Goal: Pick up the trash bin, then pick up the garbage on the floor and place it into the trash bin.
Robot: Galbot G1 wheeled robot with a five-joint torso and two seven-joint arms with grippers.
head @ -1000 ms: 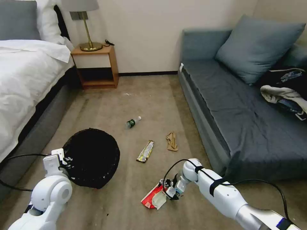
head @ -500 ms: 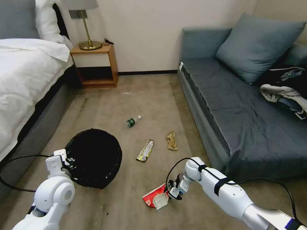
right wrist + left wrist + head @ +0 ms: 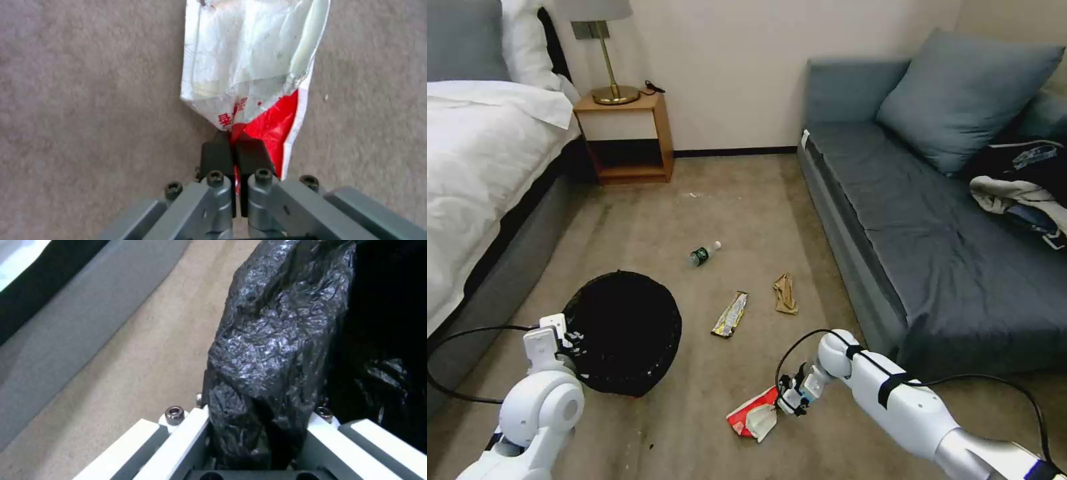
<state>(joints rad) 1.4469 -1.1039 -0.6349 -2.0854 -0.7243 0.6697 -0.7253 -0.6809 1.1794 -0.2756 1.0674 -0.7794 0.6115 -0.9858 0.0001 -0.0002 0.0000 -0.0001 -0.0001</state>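
The trash bin (image 3: 624,330), round and lined with a crinkly black bag, hangs at lower left with my left gripper (image 3: 564,343) shut on its rim (image 3: 267,350). My right gripper (image 3: 784,400) is shut on the red-and-white wrapper (image 3: 754,415), its dark pads (image 3: 218,155) pinching the wrapper's red edge (image 3: 267,123) just above the carpet. More garbage lies farther out on the floor: a yellow-silver snack wrapper (image 3: 730,315), crumpled tan paper (image 3: 785,294) and a small green-labelled bottle (image 3: 703,254).
A bed (image 3: 474,167) runs along the left and a grey sofa (image 3: 934,233) along the right, with clothes (image 3: 1020,187) heaped on it. A wooden nightstand (image 3: 627,137) with a lamp stands by the far wall. Open carpet lies between.
My right gripper has closed on the red-and-white wrapper and shifted right. The bin in my left gripper has barely moved.
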